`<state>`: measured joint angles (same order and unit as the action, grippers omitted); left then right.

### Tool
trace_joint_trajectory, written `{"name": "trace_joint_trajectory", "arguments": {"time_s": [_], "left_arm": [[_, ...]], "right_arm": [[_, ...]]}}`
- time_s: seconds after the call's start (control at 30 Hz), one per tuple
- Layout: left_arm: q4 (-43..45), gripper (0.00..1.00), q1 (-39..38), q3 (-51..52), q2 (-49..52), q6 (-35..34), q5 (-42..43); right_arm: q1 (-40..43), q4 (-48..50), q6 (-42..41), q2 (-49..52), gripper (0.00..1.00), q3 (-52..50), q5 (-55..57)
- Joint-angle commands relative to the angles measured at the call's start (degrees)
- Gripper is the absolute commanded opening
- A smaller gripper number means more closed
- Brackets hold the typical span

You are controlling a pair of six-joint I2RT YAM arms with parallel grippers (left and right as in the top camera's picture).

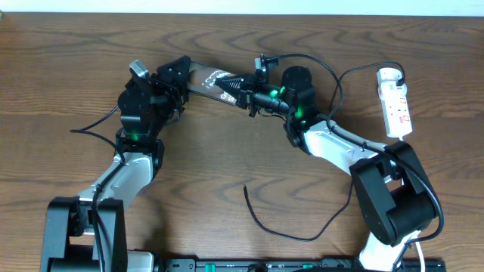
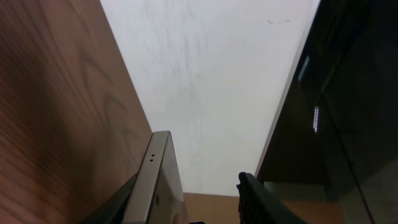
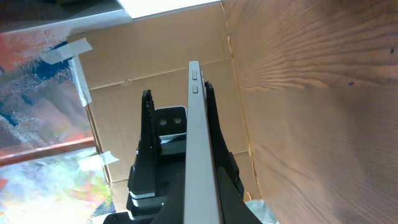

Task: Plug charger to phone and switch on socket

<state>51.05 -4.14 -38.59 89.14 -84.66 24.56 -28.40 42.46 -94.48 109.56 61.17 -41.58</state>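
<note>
The phone (image 1: pixel 212 78) is a dark glossy slab with white print, held off the table between both arms. My right gripper (image 1: pixel 245 91) is shut on its right end; in the right wrist view the phone (image 3: pixel 198 124) runs edge-on between my fingers. My left gripper (image 1: pixel 180 77) straddles the left end. In the left wrist view the phone's edge (image 2: pixel 158 180) lies against one finger, and the other finger (image 2: pixel 249 194) stands apart from it. The charger (image 1: pixel 281 229) lies loose on the table in front, its tip (image 1: pixel 245 187) free. The white socket (image 1: pixel 395 102) lies at the far right.
A thick black arm cable (image 1: pixel 333 75) loops back along the right arm to its base. Another (image 1: pixel 94 130) trails left of the left arm. A black rail (image 1: pixel 302 265) runs along the table's front edge. Cardboard (image 3: pixel 155 56) shows beyond the table in the right wrist view.
</note>
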Motion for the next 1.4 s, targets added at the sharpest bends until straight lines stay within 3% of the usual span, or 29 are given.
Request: {"name": "trace_joint_trajectory", "arguments": {"time_s": [0.0,0.1,0.27,0.53,1.0,1.07,1.17,1.27,1.3,1.37], "left_arm": [[2.23,0.43,-1.14,-1.16,-0.76,0.09,6.34],[2.23,0.33,-1.14,-1.16,-0.76,0.11,7.06],[2.21,0.31,-1.14,-1.16,-0.76,0.15,8.04],[2.23,0.09,-1.14,-1.16,-0.76,0.15,8.04],[2.23,0.07,-1.14,-1.16,-0.76,1.44,8.04],[2.23,0.07,-1.11,-1.16,-0.76,1.44,8.02],[2.23,0.07,-1.11,-1.16,-0.76,1.44,8.02],[2.21,0.07,-1.01,-1.16,-0.76,1.44,8.02],[2.19,0.07,-0.90,-1.16,-0.76,1.55,8.02],[2.19,0.07,-0.57,-1.16,-0.76,1.68,8.04]], "right_arm": [[-3.45,-1.29,0.28,0.33,0.02,-0.09,-4.00],[-3.63,-1.33,0.48,0.33,0.02,-0.09,-4.00],[-3.85,-1.31,0.48,0.33,0.02,-0.09,-3.98],[-3.85,-1.31,0.48,0.33,0.02,-0.09,-3.98],[-3.85,-1.33,0.70,0.33,0.03,-0.09,-3.80],[-3.85,-1.31,0.70,0.33,0.19,-0.09,-3.78],[-3.85,-1.29,1.40,0.33,0.59,-0.09,-3.80],[-3.82,-1.29,1.51,0.33,0.94,-0.09,-3.80],[-3.80,-1.27,1.53,0.33,0.99,-0.09,-3.80],[-3.72,-1.03,1.53,0.33,0.99,-0.09,-3.82]]}}
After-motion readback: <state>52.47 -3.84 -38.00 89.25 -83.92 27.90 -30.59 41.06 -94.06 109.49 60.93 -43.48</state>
